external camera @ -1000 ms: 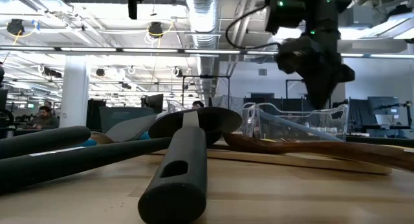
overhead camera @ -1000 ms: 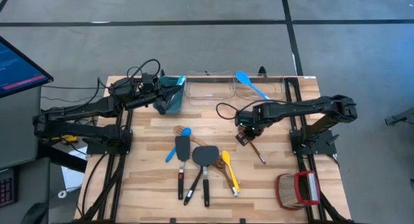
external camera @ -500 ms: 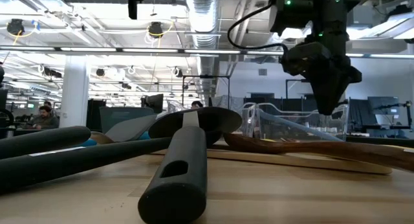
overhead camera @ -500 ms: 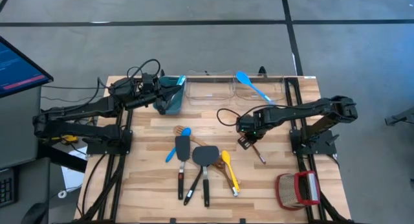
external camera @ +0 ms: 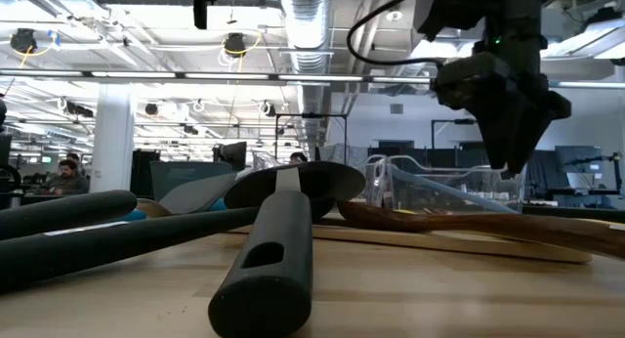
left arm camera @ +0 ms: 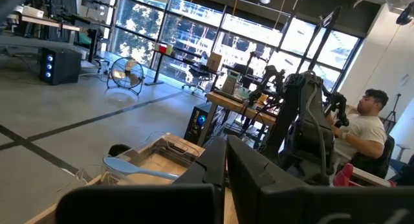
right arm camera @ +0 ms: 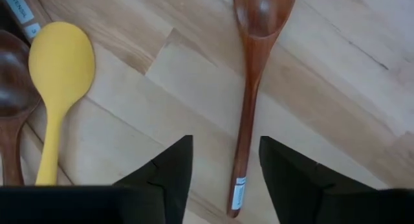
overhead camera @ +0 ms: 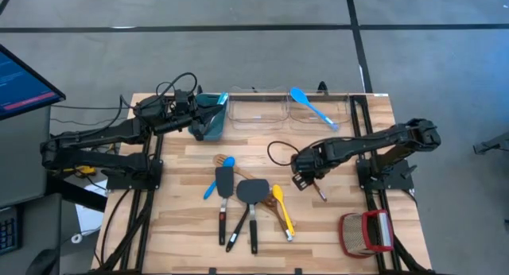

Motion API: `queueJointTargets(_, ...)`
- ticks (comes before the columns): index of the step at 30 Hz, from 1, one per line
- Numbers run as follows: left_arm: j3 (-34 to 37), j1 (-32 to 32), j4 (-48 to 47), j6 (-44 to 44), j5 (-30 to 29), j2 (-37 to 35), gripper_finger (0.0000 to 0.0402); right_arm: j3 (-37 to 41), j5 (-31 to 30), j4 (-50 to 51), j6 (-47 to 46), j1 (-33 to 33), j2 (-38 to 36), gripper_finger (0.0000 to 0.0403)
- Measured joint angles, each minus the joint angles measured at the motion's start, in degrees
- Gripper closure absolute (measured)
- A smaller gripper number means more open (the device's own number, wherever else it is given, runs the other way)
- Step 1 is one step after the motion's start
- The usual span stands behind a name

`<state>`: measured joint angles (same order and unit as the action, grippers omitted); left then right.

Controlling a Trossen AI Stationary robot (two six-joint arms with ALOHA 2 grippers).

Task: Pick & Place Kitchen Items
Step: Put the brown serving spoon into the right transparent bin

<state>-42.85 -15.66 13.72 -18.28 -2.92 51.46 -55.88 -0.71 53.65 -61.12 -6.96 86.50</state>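
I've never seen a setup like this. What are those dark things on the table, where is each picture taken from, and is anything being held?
They are two robot arms at a wooden table, each ending in a two-finger claw. One picture looks straight down, one looks level across the tabletop, and two come from cameras on the wrists. The right claw hangs open above a brown wooden spoon and holds nothing. The left claw is shut, resting at the teal bin. Mid-table lie black spatulas, a yellow spoon and other utensils; a blue spoon rests on the clear trays, and a red-and-tan basket sits at a corner.
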Motion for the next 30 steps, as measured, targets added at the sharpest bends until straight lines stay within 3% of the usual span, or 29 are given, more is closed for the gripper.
queueJointTargets(9, 0.0, 0.0, -0.3, 0.0, 0.0, 0.0, 0.04, 0.0, 0.0, -0.2, 0.0, -1.7, 0.0, 0.0193)
queueJointTargets(30, 0.0, 0.0, -0.9, 0.0, 0.0, 0.0, 0.04, 0.0, 0.0, -0.3, 0.1, -1.7, 0.0, 0.0208)
